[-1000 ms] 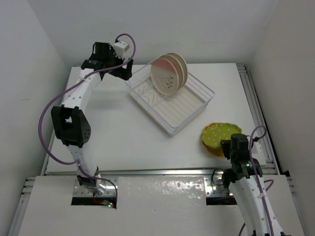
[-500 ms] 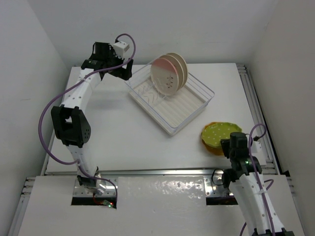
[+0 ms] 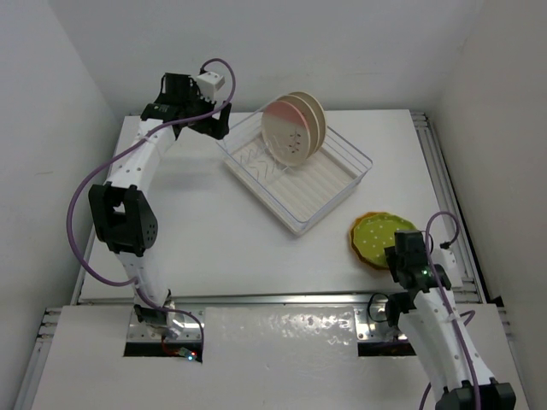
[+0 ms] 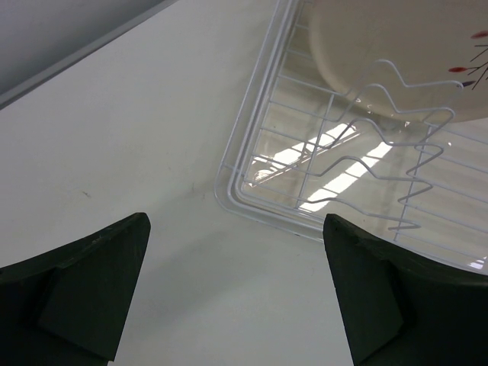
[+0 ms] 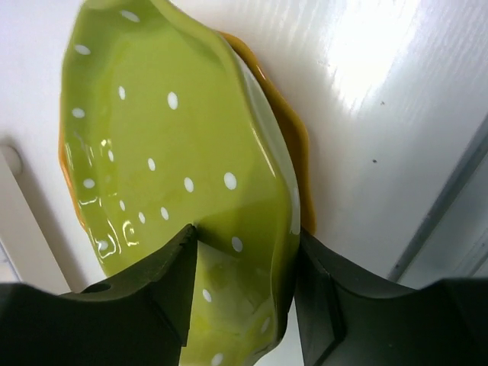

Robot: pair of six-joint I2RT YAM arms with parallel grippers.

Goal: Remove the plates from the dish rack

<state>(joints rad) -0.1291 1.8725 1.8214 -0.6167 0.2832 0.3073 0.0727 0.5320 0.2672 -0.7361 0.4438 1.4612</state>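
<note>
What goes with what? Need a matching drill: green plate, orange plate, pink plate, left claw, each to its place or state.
Things:
1. green plate
2. orange plate
3. pink plate
4. left claw

Places or states:
A. upright in the rack
B. open, over the table by the rack's corner
C. flat on the table, bottom of a stack of two
D. top of a stack of two

Pairs: 1-D, 2-C, 3-A, 4-B
</note>
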